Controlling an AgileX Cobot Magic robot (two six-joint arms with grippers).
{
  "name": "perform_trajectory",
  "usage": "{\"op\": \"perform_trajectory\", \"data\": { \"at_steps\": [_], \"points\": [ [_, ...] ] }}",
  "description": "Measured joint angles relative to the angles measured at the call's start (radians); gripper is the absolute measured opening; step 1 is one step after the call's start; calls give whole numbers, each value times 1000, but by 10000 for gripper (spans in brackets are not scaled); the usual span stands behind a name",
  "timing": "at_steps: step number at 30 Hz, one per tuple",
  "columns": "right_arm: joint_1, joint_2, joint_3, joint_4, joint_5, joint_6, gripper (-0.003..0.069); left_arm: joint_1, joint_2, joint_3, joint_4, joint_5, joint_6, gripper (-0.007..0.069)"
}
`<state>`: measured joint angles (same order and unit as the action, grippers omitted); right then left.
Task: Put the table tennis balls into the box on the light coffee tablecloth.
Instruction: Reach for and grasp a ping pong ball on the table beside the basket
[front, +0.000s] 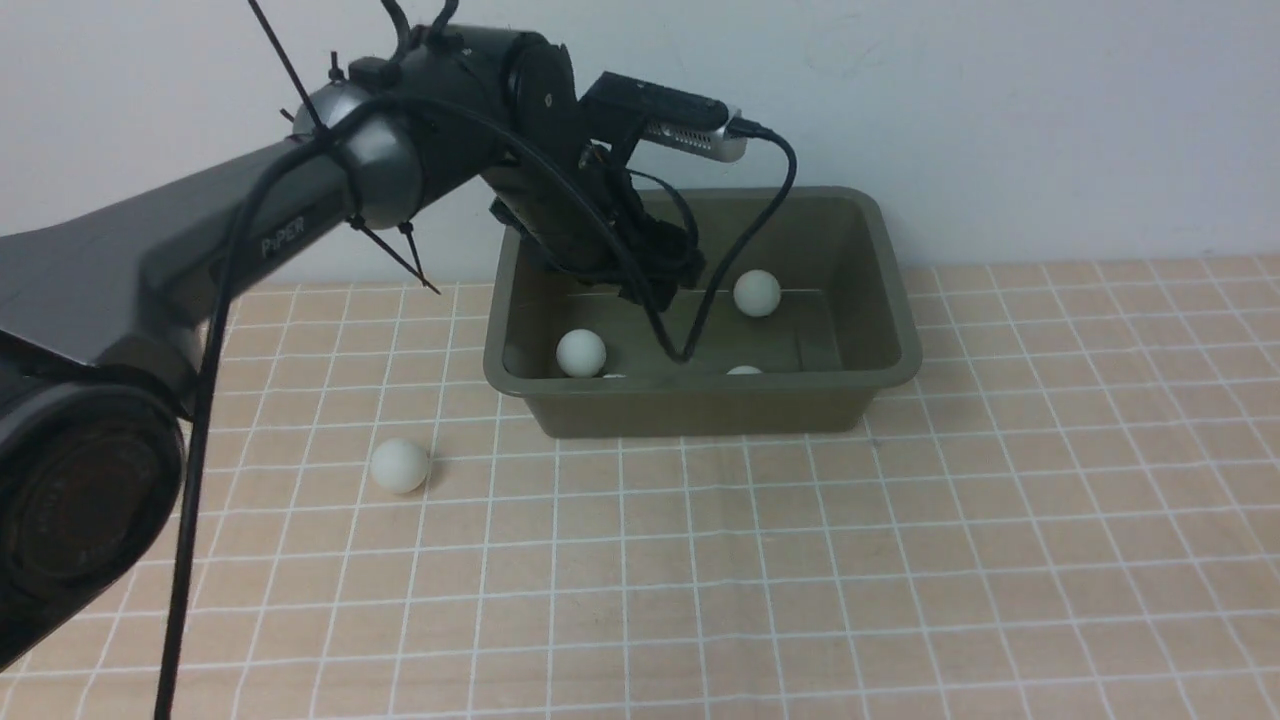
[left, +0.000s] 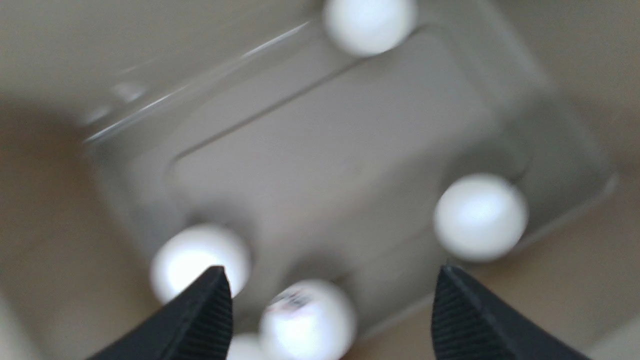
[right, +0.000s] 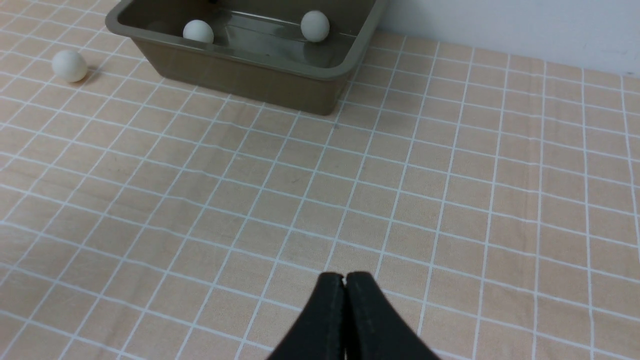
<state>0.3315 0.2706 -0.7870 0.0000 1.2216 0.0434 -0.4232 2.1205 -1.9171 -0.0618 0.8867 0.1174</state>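
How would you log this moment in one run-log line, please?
left pincer: open over box | right pincer: shut, empty | balls: several in box | loose ball: on tablecloth

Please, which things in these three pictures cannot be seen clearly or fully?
- Front view: the left hand is hidden behind its own wrist and black cables; the olive-green plastic box wall hides all but the tops of two small white plastic balls.
- Left wrist view: blur makes the dark mark on one marked ball unreadable; the picture's edge cuts another ball.
- Right wrist view: the edge cuts off the box's far side.
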Motion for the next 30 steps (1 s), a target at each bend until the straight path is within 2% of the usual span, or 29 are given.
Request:
{"op": "perform_trajectory", "data": {
  "at_steps": [3, 6, 10, 14, 19, 25, 30],
  "points": [
    [0, 0, 0, -6, 0, -1, -17, 23, -70, 0, 131, 144, -41, 447],
    [0, 0, 0, -6, 0, -2, -17, 81, -121, -4, 203, 271, -73, 447],
    [0, 0, 0, -6, 0, -2, -17, 165, -135, -4, 200, 339, -82, 447],
    [0, 0, 0, -7, 0, -4, -17, 246, -135, 64, 94, 340, -45, 447],
    [0, 0, 0, -7, 0, -7, -17, 272, -135, 238, -5, 242, 4, 447],
    [0, 0, 0, 0, 0, -7, -17, 274, -135, 419, -19, 75, 9, 447],
    [0, 0, 0, 0, 0, -7, -17, 274, -135, 473, -21, -15, 9, 447]
  ]
}}
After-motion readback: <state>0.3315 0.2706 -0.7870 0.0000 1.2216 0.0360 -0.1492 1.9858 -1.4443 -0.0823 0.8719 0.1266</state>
